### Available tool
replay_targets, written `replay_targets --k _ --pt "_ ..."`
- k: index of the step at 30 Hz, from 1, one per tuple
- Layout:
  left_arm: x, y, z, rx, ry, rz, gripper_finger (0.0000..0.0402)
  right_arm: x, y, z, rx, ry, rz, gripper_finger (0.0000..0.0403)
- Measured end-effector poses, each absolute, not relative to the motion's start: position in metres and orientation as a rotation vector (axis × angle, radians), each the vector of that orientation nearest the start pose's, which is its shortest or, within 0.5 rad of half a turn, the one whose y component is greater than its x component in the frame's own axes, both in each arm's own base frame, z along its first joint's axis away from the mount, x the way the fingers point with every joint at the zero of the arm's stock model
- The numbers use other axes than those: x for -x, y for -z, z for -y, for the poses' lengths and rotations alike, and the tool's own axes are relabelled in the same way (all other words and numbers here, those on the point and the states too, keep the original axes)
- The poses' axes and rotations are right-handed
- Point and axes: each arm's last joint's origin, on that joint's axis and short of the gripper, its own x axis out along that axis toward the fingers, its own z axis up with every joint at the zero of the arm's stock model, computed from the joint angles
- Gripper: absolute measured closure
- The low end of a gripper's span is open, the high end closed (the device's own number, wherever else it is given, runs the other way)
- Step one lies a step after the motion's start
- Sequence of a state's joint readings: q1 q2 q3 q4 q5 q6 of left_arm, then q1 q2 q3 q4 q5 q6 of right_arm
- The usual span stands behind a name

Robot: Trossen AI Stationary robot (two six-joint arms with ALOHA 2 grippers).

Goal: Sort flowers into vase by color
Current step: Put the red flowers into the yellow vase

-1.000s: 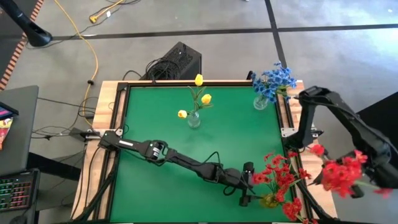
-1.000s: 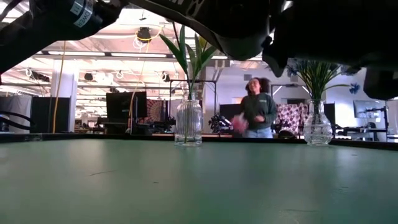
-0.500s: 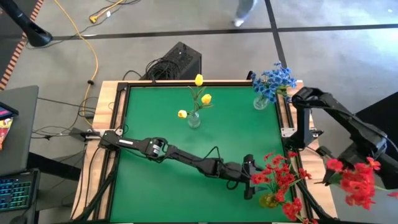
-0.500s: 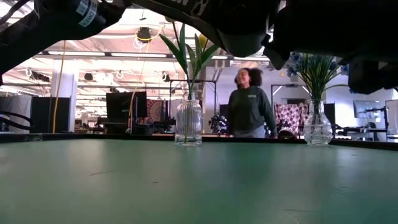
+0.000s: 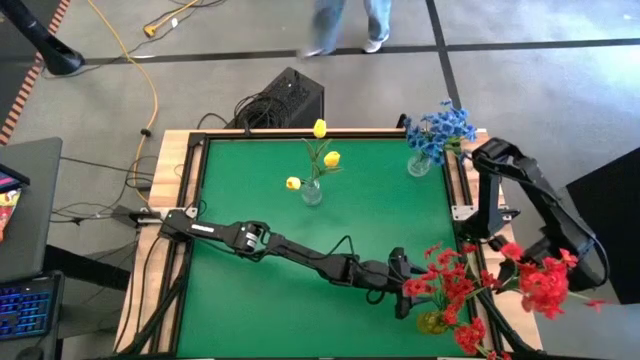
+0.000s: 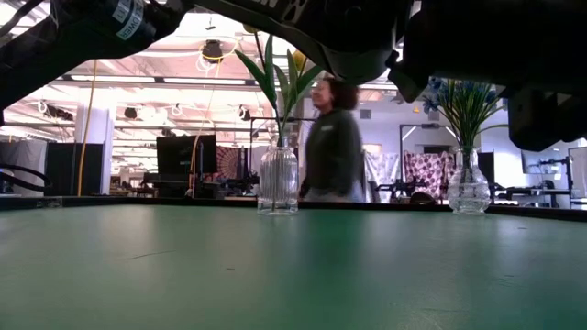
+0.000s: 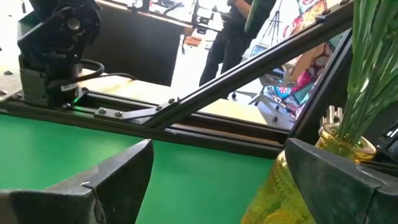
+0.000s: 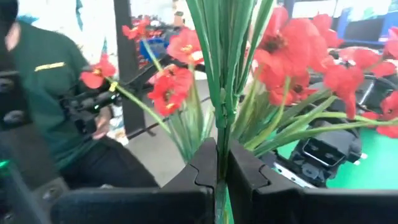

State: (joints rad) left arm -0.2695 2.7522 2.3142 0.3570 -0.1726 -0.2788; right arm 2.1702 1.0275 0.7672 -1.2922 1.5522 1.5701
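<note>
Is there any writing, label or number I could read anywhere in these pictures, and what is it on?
Nothing can be read with certainty.
White label on the dark arm in the low view: dark characters, too blurred to read.
Yellow mark on the chest of the person's dark top in the right wrist view: too blurred to read.
Vases, flowers and green table: no writing visible.

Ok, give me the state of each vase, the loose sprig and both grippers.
Yellow vase: upright, holds red flowers.
Middle vase: upright, holds yellow buds.
Corner vase: upright, holds blue flowers.
Red sprig: held off the table's right edge.
Left gripper: open, beside yellow vase.
Right gripper: shut on red sprig's stem.
</note>
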Motion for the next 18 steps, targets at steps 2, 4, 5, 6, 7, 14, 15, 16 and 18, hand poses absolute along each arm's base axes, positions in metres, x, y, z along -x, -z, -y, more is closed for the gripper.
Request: replay_targets --k 2,4,5,6,7,14,15,16,18 --pt "-0.587 -0.146 0.157 0.265 0.085 -0.092 0.0050 0.051 -0.251 -0.131 -0.020 -0.577 -0.010 0.0361" --pt "-0.587 -0.146 0.157 0.266 0.085 -0.092 0.0050 0.047 -0.245 -0.133 -0.037 -0.543 -0.012 0.0361" --pt "-0.587 -0.146 0.157 0.266 0.085 -0.092 0.0050 0.044 -0.242 -0.134 -0.041 -0.525 -0.012 0.0361" --pt "-0.587 -0.146 0.157 0.266 0.085 -0.092 0.0050 0.041 -0.238 -0.134 -0.041 -0.506 -0.012 0.0361" --pt "-0.587 -0.146 0.157 0.266 0.085 -0.093 0.0050 0.039 -0.234 -0.135 -0.040 -0.486 -0.011 0.0361" --pt "-0.587 -0.144 0.157 0.262 0.082 -0.111 0.0050 0.024 -0.217 -0.139 -0.086 -0.376 -0.017 0.0361" --pt "-0.587 -0.143 0.156 0.261 0.080 -0.118 0.0050 0.023 -0.218 -0.140 -0.099 -0.368 -0.019 0.0361" --pt "-0.587 -0.143 0.156 0.259 0.079 -0.126 0.0050 0.023 -0.218 -0.141 -0.115 -0.363 -0.022 0.0361" --pt "-0.587 -0.142 0.156 0.255 0.078 -0.134 0.0050 0.022 -0.218 -0.143 -0.149 -0.356 -0.027 0.0361"
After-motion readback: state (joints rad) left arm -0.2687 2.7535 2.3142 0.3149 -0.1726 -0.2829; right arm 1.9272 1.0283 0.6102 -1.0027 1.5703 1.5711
